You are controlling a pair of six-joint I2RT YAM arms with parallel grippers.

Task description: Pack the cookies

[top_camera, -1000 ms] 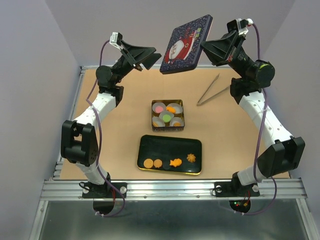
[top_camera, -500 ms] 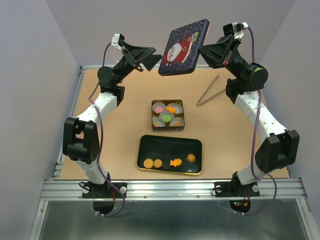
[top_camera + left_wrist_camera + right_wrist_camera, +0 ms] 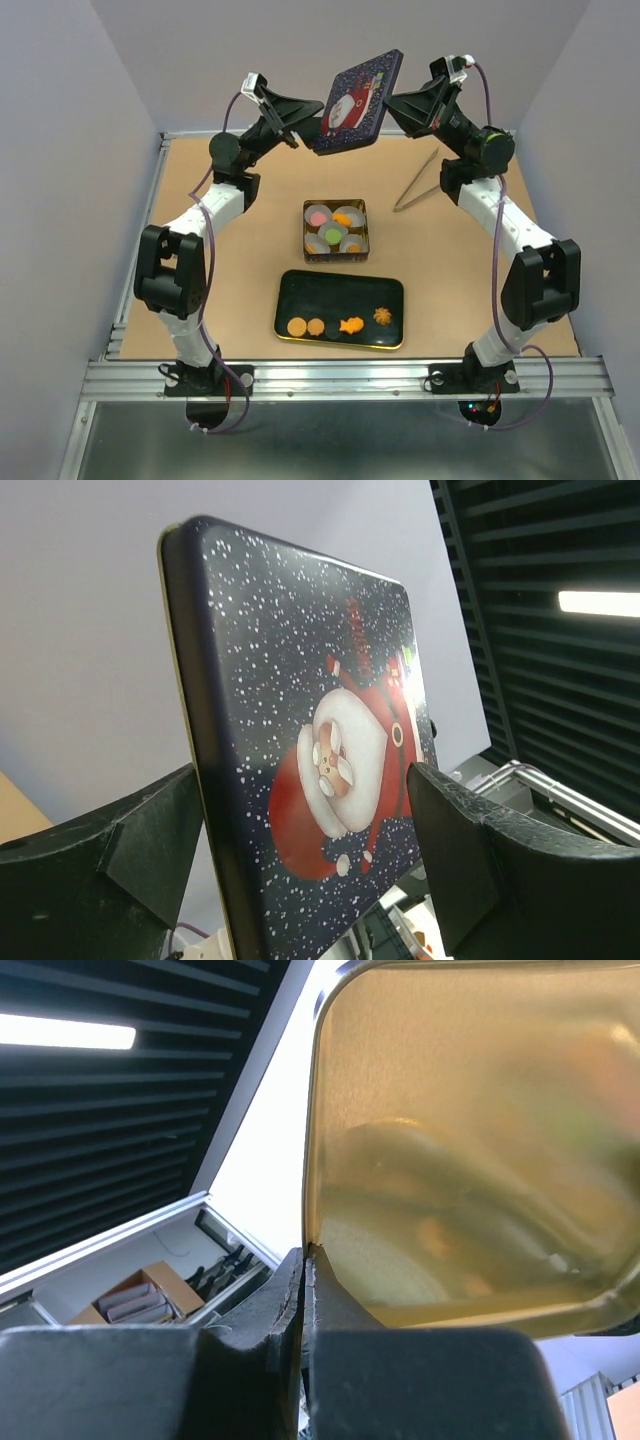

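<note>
Several cookies lie on the black tray (image 3: 300, 290): two orange-tan rounds (image 3: 296, 327), a dark round, an orange fish (image 3: 350, 325) and a brown swirl (image 3: 381, 317). Pink, orange and green cookies sit in paper cups in the small square tin (image 3: 336, 230). The Santa lid (image 3: 355, 98) hangs tilted high above the table's back. My right gripper (image 3: 392, 102) is shut on its rim (image 3: 305, 1255), and the wrist view shows the lid's gold underside (image 3: 470, 1160). My left gripper (image 3: 318, 118) is open with the lid's other edge (image 3: 300, 680) between its fingers (image 3: 470, 860).
Metal tongs (image 3: 415, 180) lie on the brown table at the back right, near the right arm. The tin stands mid-table, with the tray just in front of it. Purple walls close in both sides and the back.
Both grippers have moved toward the middle and lower. The lid has tilted steeper and shifted left. The left gripper, apart from the lid before, now has the lid's edge between its fingers.
</note>
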